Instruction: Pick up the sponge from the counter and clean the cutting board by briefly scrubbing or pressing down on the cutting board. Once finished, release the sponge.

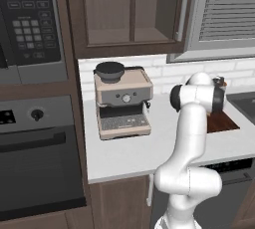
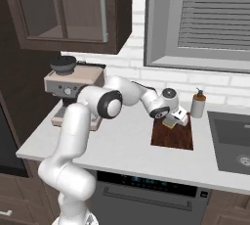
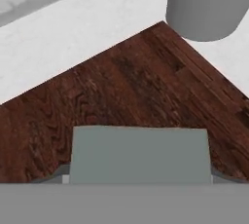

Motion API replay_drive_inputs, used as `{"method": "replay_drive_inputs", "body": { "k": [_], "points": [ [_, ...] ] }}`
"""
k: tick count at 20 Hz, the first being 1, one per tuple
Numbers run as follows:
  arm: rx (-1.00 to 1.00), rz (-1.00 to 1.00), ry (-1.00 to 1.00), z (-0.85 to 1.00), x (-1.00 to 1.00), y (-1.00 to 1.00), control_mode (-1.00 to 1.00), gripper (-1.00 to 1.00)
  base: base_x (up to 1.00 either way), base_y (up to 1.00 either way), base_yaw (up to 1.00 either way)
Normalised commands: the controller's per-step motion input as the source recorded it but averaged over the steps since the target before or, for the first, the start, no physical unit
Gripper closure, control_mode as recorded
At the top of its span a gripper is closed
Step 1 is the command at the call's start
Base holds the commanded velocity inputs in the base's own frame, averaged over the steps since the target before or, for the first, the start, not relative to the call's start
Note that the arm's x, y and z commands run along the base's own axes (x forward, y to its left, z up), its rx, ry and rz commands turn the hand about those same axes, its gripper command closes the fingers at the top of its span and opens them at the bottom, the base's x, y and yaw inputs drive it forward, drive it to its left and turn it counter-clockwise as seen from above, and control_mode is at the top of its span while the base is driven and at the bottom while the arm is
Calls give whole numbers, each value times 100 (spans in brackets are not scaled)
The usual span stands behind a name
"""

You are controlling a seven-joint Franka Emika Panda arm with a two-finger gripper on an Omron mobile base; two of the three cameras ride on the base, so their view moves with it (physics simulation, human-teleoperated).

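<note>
Sponge [image 3: 140,154] sits in the claw [image 2: 175,120], over the cutting board [image 3: 131,86]

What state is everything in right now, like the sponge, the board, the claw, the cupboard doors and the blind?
Sponge: held in the gripper, over the board's far end.
Cutting board: flat on the counter, beside the sink.
Gripper: shut on the sponge.
Soap bottle: upright behind the board.
Coffee machine: upright.
Cupboard doors: closed.
Oven door: closed.
Window blind: lowered.

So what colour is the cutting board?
Dark reddish-brown wood grain; the cutting board shows best in the hand view.
</note>
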Motion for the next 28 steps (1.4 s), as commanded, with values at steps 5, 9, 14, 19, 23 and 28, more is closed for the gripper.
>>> {"method": "replay_drive_inputs", "body": {
  "k": [5,9,14,19,23,28],
  "points": [
    [-13,-2,-9,-31,66,17,-100,100,0,0,0],
    [-7,0,-9,-35,68,14,-100,100,0,0,0],
    [0,0,-5,-27,49,37,-100,100,0,0,0],
    [0,0,-4,-39,10,60,-100,100,0,0,0],
    [-9,0,-11,-63,-3,48,-100,100,0,0,0],
    [-7,2,-11,-76,-60,1,-100,100,0,0,0]
  ]
}}
